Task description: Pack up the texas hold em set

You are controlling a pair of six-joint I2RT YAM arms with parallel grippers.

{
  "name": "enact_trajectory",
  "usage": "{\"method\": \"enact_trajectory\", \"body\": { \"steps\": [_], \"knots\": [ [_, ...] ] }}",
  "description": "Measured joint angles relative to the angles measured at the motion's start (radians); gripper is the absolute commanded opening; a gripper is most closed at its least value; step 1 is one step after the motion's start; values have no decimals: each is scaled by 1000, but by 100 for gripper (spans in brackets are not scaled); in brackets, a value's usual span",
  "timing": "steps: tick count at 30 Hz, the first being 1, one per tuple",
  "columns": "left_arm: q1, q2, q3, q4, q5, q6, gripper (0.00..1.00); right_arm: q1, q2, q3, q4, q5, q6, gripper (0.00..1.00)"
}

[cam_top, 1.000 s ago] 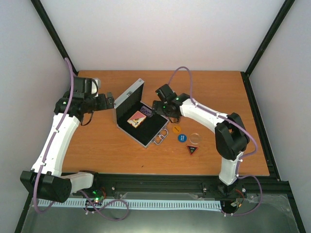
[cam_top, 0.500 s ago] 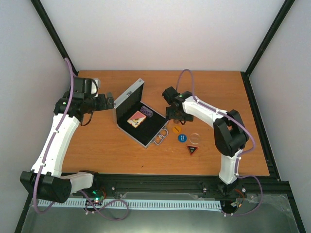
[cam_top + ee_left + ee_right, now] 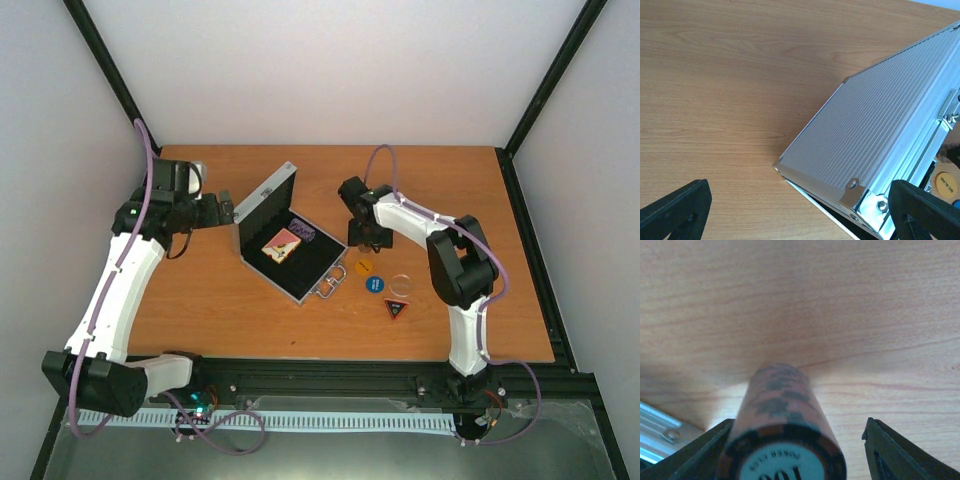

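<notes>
The wooden table [image 3: 450, 190] carries an open silver case [image 3: 266, 198] near its middle. Just beside the case lie an orange disc [image 3: 364, 267], a blue disc [image 3: 375, 284], a clear disc [image 3: 402, 284] and a dark triangle [image 3: 397, 308].

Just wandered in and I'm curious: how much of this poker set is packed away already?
Partly done. The card deck and some chips already lie in the open case. In hand: the right fingers straddle a chip stack, not yet closed. Still to go: the orange disc, blue disc, clear disc and triangular button on the table, then shutting the lid.
</notes>
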Motion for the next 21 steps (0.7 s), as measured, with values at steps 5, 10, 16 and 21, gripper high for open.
{"method": "enact_trajectory", "body": {
  "steps": [5, 10, 16, 21],
  "knots": [
    [0, 11, 0, 0, 0, 1, 100, -14, 25, 37, 10, -22, -19, 49],
    [0, 20, 0, 0, 0, 2, 100, -15, 29, 43, 17, -48, -24, 22],
    [0, 21, 0, 0, 0, 2, 100, -17, 28, 43, 17, -58, -31, 3],
    [0, 21, 0, 0, -3, 2, 100, -21, 12, 32, 17, -82, -30, 3]
  ]
}}
